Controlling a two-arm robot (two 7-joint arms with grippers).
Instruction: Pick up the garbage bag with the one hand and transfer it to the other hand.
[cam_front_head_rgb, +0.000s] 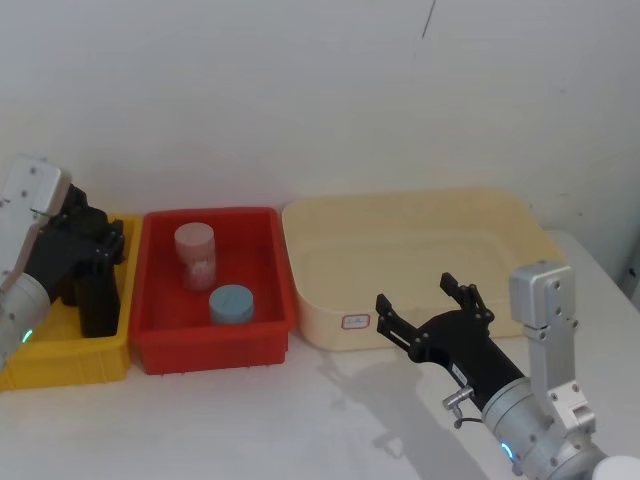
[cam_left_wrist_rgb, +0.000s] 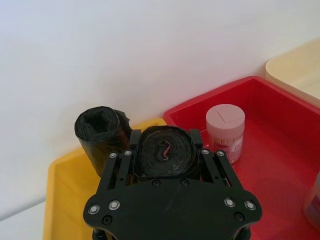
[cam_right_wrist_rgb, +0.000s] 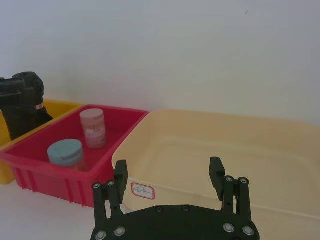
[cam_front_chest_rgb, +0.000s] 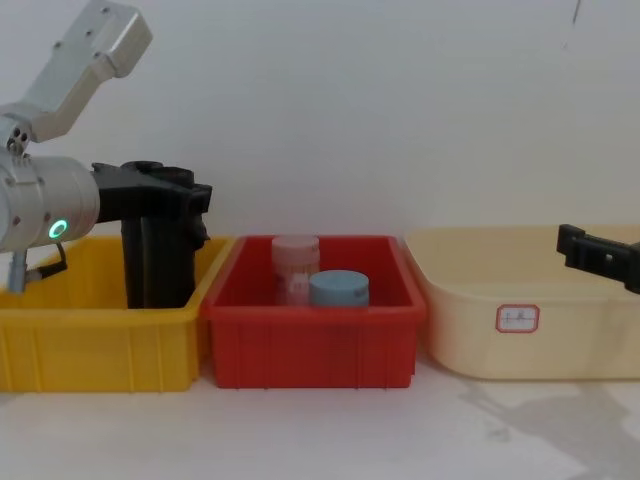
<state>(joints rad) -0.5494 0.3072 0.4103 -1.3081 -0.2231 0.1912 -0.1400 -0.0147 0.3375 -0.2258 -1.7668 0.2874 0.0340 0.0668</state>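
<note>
One garbage bag (cam_left_wrist_rgb: 150, 156) between left jaws

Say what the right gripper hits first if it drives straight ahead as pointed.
Most likely the front wall of the cream tub, near its label. The open right gripper points straight at it, though its height against the rim is unclear.

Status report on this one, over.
Left gripper shut on garbage bag, upright in yellow bin. Right gripper open, hovering before cream tub. Second black roll stands close beside the bag.
</note>
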